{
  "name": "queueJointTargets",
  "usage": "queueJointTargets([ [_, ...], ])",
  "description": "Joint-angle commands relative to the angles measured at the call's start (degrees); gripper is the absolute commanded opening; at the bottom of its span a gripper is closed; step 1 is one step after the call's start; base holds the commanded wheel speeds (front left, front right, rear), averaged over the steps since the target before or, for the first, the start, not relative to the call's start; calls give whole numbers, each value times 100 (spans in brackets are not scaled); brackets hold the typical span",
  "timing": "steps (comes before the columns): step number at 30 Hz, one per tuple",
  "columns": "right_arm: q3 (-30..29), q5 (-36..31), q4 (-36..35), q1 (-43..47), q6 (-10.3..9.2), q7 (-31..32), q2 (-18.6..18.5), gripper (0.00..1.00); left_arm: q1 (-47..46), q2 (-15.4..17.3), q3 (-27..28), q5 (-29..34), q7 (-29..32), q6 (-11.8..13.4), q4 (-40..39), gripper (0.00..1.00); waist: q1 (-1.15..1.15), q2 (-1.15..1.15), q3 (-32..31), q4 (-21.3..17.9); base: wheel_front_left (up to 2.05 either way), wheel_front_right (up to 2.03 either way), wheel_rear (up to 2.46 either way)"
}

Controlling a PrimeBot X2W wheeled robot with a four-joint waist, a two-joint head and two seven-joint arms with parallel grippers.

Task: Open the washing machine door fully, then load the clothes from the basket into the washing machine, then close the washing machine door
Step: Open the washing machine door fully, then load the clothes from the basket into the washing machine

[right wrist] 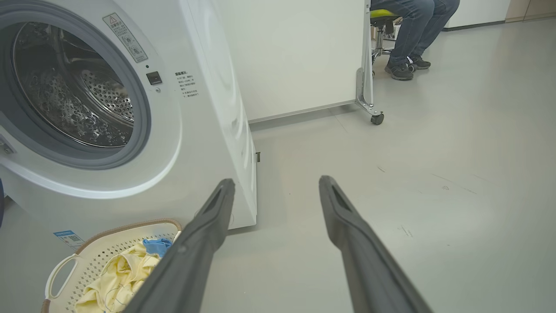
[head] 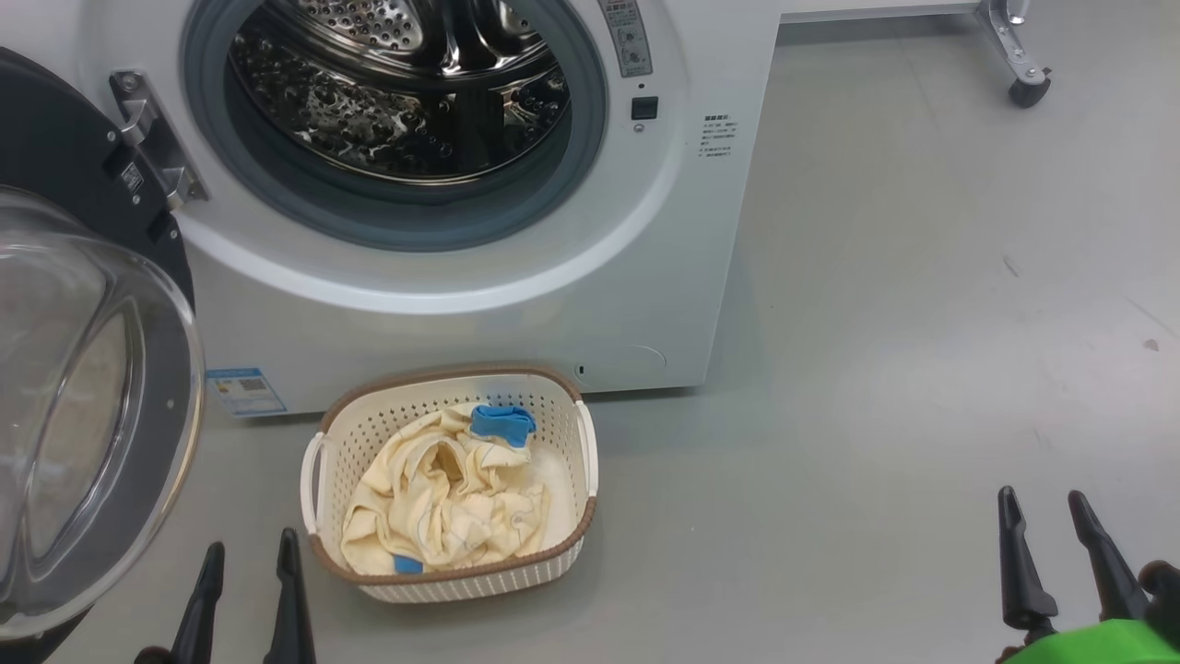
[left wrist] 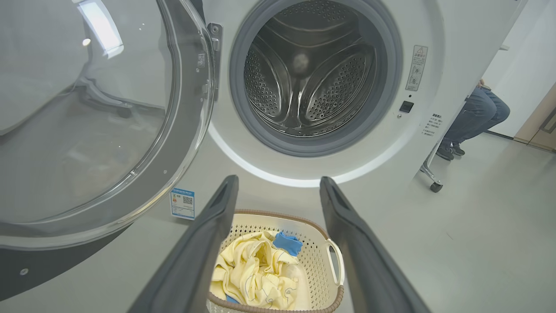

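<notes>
clothes (head: pixel 442 503) in basket (head: pixel 479 583) sit just ahead-right of left claw (head: pixel 253 539); right claw (head: pixel 1041 493) well apart. both spread, empty.

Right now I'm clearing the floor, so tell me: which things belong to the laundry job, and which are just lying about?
Job: washing machine, washing machine door, basket, clothes, left pincer, right pincer.
Lying about: seated person's legs, wheeled frame, yellow stool.
</notes>
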Motion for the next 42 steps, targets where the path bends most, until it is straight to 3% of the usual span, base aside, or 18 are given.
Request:
queueJointTargets([
  [1,86,-44,-212,-121,-16,-55,-101,100,-168,23,229,53,-39,11,-187,100,0,0,5,11,0,0,0],
  [25,154,-19,-188,-177,-16,-55,-88,100,-192,23,175,35,-39,-105,-5,100,0,0,27,258,8,-8,0],
  [42,165,15,-196,-220,-16,-55,-97,100,-269,23,210,108,-39,-139,96,100,0,0,131,205,159,-159,-1],
])
